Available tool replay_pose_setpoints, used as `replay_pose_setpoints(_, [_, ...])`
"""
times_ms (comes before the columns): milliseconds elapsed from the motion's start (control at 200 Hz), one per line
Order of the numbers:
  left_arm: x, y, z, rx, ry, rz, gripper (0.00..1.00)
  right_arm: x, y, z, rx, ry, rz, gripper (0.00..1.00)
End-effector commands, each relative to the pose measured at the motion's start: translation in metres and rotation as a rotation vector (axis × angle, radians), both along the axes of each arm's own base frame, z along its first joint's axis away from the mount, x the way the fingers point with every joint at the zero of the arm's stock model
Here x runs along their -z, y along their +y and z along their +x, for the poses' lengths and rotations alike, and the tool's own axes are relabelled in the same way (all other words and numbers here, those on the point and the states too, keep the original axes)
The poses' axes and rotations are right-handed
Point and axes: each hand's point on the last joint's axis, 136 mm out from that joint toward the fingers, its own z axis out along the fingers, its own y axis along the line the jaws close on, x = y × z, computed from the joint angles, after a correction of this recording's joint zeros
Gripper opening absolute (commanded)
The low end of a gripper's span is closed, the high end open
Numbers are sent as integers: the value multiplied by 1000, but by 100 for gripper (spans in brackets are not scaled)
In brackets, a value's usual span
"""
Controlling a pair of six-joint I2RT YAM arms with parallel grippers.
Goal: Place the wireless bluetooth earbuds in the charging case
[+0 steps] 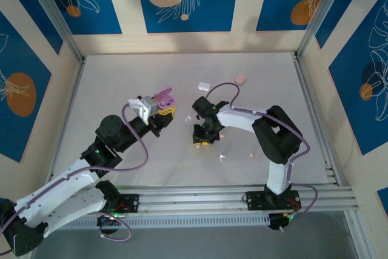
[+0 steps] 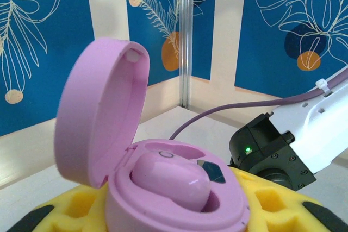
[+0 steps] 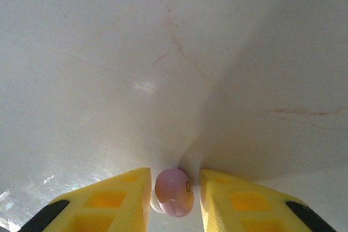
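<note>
The left gripper [image 1: 161, 111] is closed on the open purple case [image 2: 179, 210] and holds it up, and 1 purple earbud [image 2: 171, 186] sits inside it. The right gripper [image 1: 204, 136] is down on the table [image 1: 121, 83]. Its 2 yellow fingers [image 3: 109, 202] are almost closed, 1 on each side of the other purple earbud [image 3: 174, 193], and I cannot tell if they squeeze it.

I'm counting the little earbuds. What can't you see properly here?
Top view: the loose buds on the table are too small to show any detail.
Left wrist view: the purple case is cut off by the bottom edge; its seated bud hides the tray beneath.
Right wrist view: the purple bud is whole near the bottom edge; whether the right gripper pinches it is unclear.
</note>
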Motion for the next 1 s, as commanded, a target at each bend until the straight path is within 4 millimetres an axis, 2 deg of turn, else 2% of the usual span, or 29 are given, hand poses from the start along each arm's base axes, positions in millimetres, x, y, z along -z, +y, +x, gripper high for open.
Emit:
replay_pose_setpoints(0, [-20, -3, -7, 33, -31, -55, 32, 7, 2, -9, -3, 35, -2, 31])
replay_pose_setpoints(240, [-19, -2, -6, 28, -27, -53, 32, 7, -1, -8, -29, 1, -71, 24])
replay_pose_setpoints(460, [-5, -6, -2, 24, -5, -25, 32, -22, -6, -1, -19, -87, -56, 21])
replay_pose_setpoints(720, [28, -17, 9, 23, 47, 40, 32, -86, -32, 7, 24, -233, -8, 20])
replay_pose_setpoints(850, [45, -27, 11, 53, 64, 68, 32, -138, -49, 10, 48, -353, 34, 20])
replay_pose_setpoints(995, [56, -40, 9, 115, 59, 71, 32, -202, -56, 9, 32, -508, 124, 21])
